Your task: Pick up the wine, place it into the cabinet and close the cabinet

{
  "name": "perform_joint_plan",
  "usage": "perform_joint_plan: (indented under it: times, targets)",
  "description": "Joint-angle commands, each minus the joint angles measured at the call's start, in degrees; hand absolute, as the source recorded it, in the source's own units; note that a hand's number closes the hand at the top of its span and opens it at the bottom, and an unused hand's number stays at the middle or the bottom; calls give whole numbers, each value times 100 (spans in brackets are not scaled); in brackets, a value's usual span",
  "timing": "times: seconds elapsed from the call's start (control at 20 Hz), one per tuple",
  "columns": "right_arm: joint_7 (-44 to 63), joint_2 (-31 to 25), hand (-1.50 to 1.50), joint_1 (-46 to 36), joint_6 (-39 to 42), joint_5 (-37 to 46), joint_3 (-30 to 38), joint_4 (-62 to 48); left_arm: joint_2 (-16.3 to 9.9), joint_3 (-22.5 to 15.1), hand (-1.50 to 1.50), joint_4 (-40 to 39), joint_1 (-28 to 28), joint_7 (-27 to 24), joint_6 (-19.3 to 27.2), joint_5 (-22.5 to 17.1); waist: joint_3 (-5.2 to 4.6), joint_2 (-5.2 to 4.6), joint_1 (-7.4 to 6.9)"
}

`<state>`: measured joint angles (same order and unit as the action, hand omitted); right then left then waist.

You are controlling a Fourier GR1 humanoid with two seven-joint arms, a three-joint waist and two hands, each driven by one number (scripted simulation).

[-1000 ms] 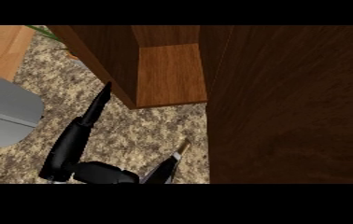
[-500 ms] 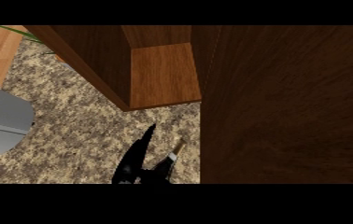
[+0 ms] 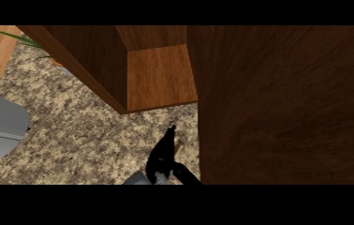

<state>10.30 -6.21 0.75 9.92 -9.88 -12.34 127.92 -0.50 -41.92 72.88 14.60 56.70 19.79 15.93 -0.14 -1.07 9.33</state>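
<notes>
Wine unseen; left hand, fingers straight, beside cabinet door. Door looks open, closing still pending.

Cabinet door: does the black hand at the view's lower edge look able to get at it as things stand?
Probably yes. The hand points straight fingers up right beside the cabinet door, at its left edge. Countertop shows to its left. Whether it touches the door cannot be told.

I was working in a kitchen: a speckled granite worktop ran beneath a dark wooden cabinet.
</notes>
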Motion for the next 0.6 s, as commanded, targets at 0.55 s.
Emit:
perform_joint_plan:
  times: [0.55]
  targets:
    - [685,-38,-150,-256,-132,-343,139,494,39,-1138,-150,-1067,1863,873,1515,-1258,-4,-30,43]
